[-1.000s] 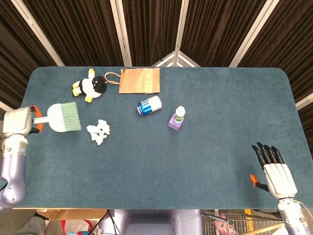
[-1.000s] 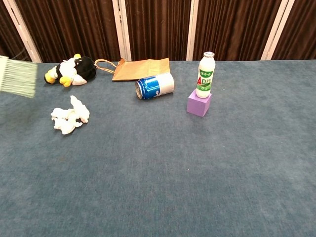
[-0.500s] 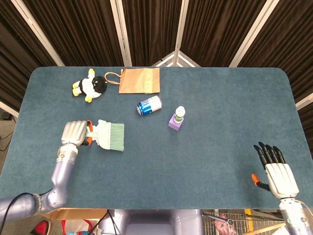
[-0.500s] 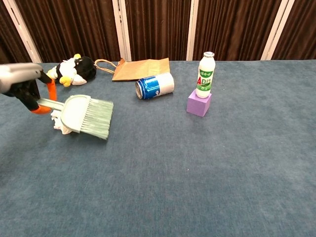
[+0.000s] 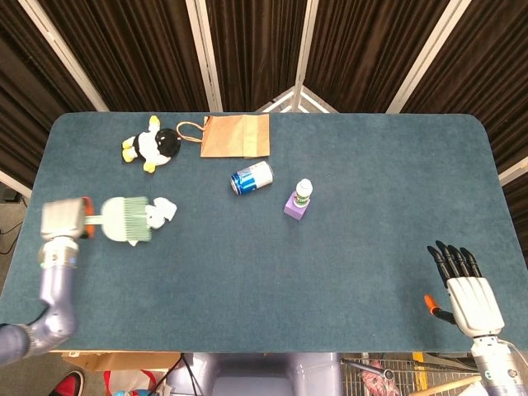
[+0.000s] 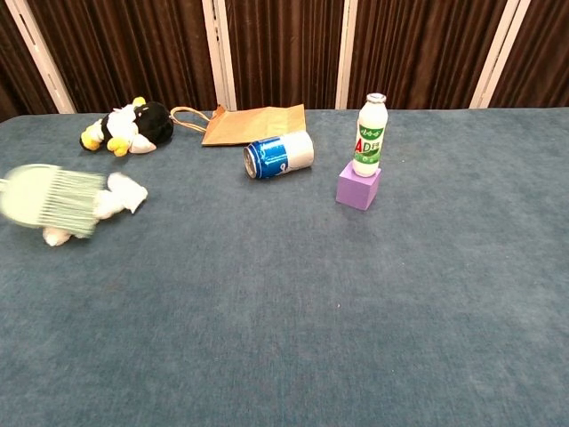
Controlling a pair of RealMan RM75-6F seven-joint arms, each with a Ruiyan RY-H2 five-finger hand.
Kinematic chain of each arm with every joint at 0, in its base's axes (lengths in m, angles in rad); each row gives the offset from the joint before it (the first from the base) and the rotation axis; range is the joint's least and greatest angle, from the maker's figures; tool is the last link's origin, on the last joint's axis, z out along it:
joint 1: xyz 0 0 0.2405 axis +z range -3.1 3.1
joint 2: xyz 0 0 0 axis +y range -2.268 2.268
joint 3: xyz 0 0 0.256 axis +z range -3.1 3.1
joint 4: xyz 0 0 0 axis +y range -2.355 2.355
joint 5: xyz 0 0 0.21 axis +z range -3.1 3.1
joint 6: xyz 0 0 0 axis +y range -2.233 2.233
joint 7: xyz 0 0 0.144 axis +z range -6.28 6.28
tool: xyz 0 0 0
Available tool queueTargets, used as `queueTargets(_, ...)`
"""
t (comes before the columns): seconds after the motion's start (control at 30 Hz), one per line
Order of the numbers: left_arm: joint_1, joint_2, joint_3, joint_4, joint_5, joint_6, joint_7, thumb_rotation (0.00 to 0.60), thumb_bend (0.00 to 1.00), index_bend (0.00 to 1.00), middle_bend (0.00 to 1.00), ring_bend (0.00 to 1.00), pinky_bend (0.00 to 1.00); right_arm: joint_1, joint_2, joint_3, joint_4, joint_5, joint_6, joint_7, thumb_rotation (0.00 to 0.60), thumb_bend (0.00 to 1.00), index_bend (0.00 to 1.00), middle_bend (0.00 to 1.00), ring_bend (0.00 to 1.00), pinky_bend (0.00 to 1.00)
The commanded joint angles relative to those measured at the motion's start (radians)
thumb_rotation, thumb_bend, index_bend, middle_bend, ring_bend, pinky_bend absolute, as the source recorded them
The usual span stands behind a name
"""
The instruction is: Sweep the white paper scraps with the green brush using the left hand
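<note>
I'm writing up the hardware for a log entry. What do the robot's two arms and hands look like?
Both arms are pale lavender-grey tubes. The right hand has a white ribbed back, black fingers and an orange part at its thumb side. The left hand is motion-blurred: a light grey-white back with an orange accent shows, finger colour unclear. No sleeves are visible, but there are small markings at the wrists.

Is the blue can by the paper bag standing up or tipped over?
Tipped over. The blue can lies on its side on the table, its round end facing the chest camera, just in front of the paper bag.
</note>
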Motion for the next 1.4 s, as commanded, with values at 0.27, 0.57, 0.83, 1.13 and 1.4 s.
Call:
queueTargets(0.27, 0.085, 0.170, -0.062, -0.006, 0.088, -0.024, -0.231, 0.600, 0.79, 0.67, 1.00, 1.00, 1.00, 0.001, -0.005, -0.001, -0.002, -0.003, 0.000, -0.015, 0.600, 0.32, 0.00, 0.00, 0.00, 0.01)
queueTargets(0.57, -0.019, 0.010, -0.096, -0.170, 0.147, 0.021, -0.168, 0.600, 0.79, 0.67, 1.00, 1.00, 1.00, 0.002, -0.003, 0.002, -0.001, 0.005, -0.005, -0.002, 0.600, 0.32, 0.00, 0.00, 0.00, 0.01)
queueTargets(0.83, -0.120, -0.223, -0.085, -0.069, 0.086, 0.046, -0.023, 0.600, 0.79, 0.67, 1.00, 1.00, 1.00, 0.000, 0.002, 0.004, 0.001, 0.013, -0.006, 0.016, 0.600, 0.32, 0.00, 0.00, 0.00, 0.01)
queueTargets(1.13, -0.096, -0.215, -0.060, -0.030, 0.044, 0.066, 0.020, 0.600, 0.79, 0.67, 1.00, 1.00, 1.00, -0.005, 0.010, 0.005, 0.005, 0.013, 0.002, 0.033, 0.600, 0.32, 0.00, 0.00, 0.00, 0.01)
queueTargets(1.4, 0.004, -0.097, -0.005, 0.012, 0.041, 0.029, -0.050, 0.600, 0.79, 0.67, 1.00, 1.00, 1.00, -0.008, 0.007, -0.001, -0.005, -0.002, 0.009, 0.009, 0.600, 0.32, 0.00, 0.00, 0.00, 0.01)
